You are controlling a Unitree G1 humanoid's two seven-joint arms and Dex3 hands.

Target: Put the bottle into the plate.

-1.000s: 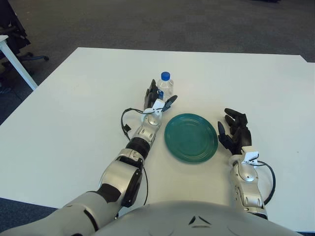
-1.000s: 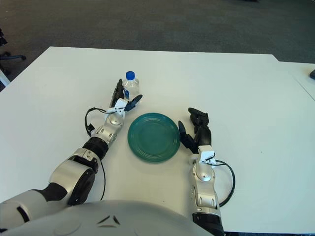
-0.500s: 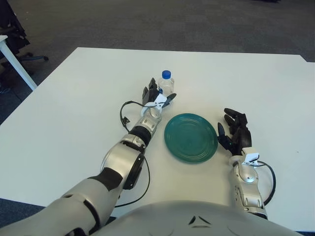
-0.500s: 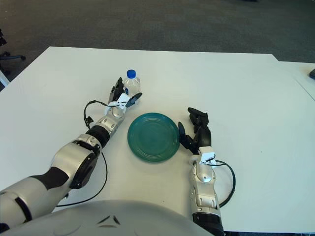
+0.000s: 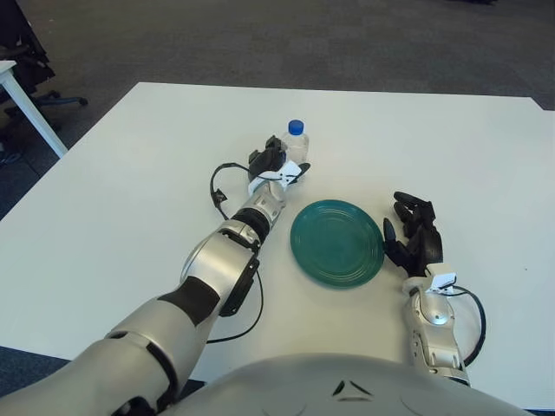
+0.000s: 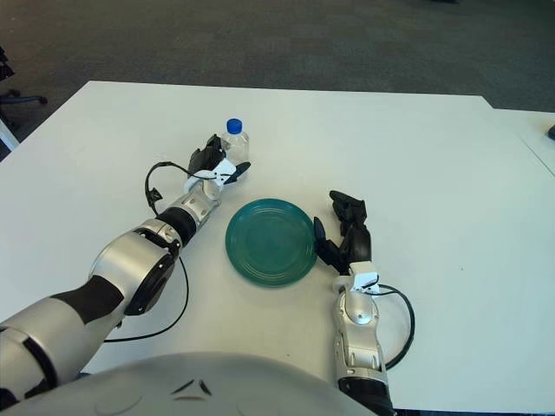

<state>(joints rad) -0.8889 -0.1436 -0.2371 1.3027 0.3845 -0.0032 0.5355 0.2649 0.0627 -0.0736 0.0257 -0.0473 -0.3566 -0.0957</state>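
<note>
Left hand (image 5: 272, 163) has reached forward over the last second, fingers now wrapping the bottle (image 5: 296, 144), which stands upright on the table (image 5: 121, 191) just behind-left of the plate (image 5: 336, 243). Grasp looks nearly set; lift comes next. Right hand (image 5: 414, 234) idles right of plate, fingers loosely spread.

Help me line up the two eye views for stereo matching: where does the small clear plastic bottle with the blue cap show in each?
Left eye view: the small clear plastic bottle with the blue cap stands upper centre, beside the left hand.
Right eye view: left of centre, higher up.
Shared landmark: the round green plate, below and right of it.
</note>
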